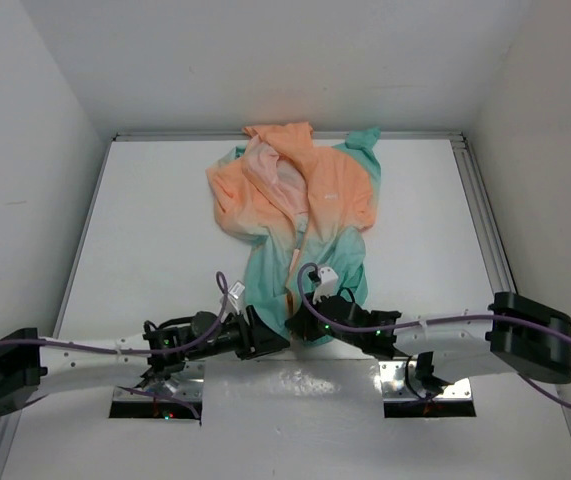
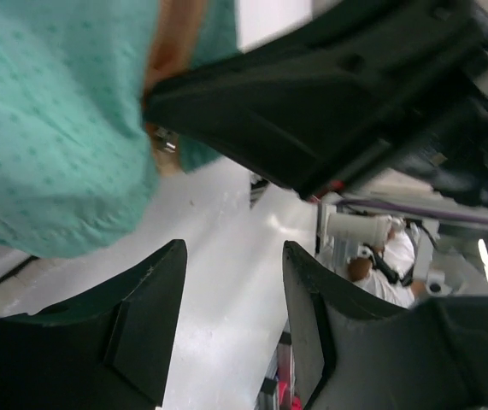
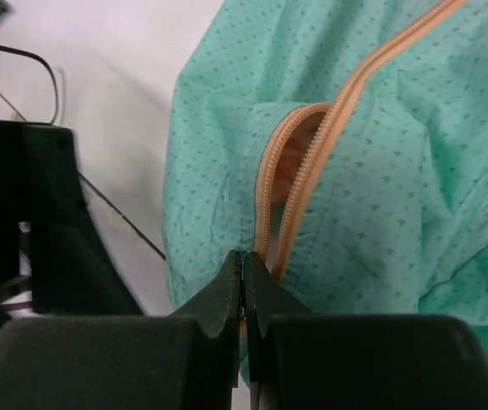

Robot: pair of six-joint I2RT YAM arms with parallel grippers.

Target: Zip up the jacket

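Jacket (image 1: 300,215) lies crumpled mid-bench (image 1: 145,220), peach hood end far, teal hem near, by both arms. It looks thin, light & floppy, prob. slippery, so it'll bunch unless the hem's pinned. Right gripper (image 3: 244,273): jaws pressed together on near end of orange zipper (image 3: 312,162), apparently pinching it; left gripper (image 2: 233,252): jaws spread, empty, just left of hem. Best hold imo: slider tab w/ one arm, hem below it w/ the other.

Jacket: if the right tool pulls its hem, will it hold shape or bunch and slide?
Probably floppy: the jacket lies crumpled in folds. Likely light, so it may slide on the smooth table. The right tool, pinching the zipper base, could drag it whole.
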